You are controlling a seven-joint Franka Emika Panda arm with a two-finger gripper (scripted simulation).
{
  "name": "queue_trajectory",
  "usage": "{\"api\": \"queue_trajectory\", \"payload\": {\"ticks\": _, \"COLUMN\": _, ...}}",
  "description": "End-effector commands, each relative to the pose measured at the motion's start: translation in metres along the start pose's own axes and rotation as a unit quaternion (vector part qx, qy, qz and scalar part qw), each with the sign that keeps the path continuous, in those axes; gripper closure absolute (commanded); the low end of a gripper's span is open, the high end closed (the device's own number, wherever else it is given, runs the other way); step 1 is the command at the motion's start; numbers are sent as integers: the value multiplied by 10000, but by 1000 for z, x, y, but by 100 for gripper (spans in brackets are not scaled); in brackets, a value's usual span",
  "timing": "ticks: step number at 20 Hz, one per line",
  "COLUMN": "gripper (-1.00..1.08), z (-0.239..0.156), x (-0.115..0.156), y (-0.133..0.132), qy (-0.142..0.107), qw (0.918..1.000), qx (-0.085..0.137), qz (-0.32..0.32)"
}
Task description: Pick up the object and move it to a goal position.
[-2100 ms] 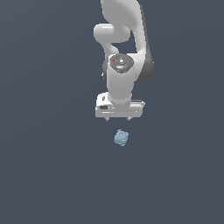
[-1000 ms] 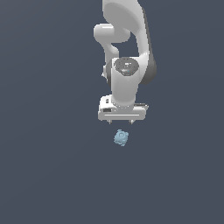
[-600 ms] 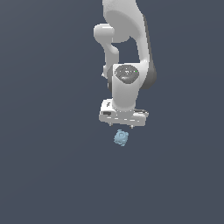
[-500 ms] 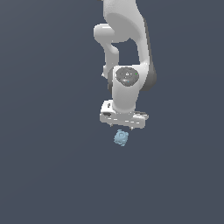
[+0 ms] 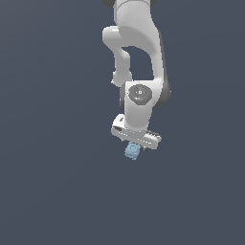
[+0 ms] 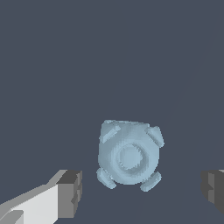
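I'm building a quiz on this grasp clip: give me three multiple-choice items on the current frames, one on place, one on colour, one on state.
1. Where is the small pale-blue knobby lump relative to the white pincer?
A. Between its open fingers
B. Far off to one side
C. On top of the arm

2. What colour is the lump?
A. Red
B. Pale blue
C. Green

3. What is the pincer's state?
A. Shut on the lump
B. Open, not touching it
C. Out of view

Answers: 1 A, the wrist view shows a dark fingertip on each side of it. 2 B, both views show pale blue. 3 B, clear gaps separate each fingertip from the lump.
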State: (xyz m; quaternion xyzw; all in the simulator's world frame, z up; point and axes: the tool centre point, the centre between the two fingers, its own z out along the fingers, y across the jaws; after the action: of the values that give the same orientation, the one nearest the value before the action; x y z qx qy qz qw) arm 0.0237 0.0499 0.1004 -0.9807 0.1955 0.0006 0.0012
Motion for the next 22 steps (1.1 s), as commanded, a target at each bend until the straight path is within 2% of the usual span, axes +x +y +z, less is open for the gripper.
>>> {"api": "queue_trajectory", "payload": {"ticks": 1, "gripper": -92, "z": 5, "x": 1, "y": -1, "qy": 5, "qw": 9998, "qx": -4, "qz": 174}}
{"api": "queue_trajectory", "payload": {"ticks": 13, "gripper": -92, "z": 14, "x": 2, "y": -2, "qy": 6, "qw": 9993, "qx": -10, "qz": 367}}
{"api": "queue_trajectory", "payload": {"ticks": 22, "gripper": -92, "z": 55, "x": 1, "y": -2, "qy": 8, "qw": 9993, "qx": -10, "qz": 386}}
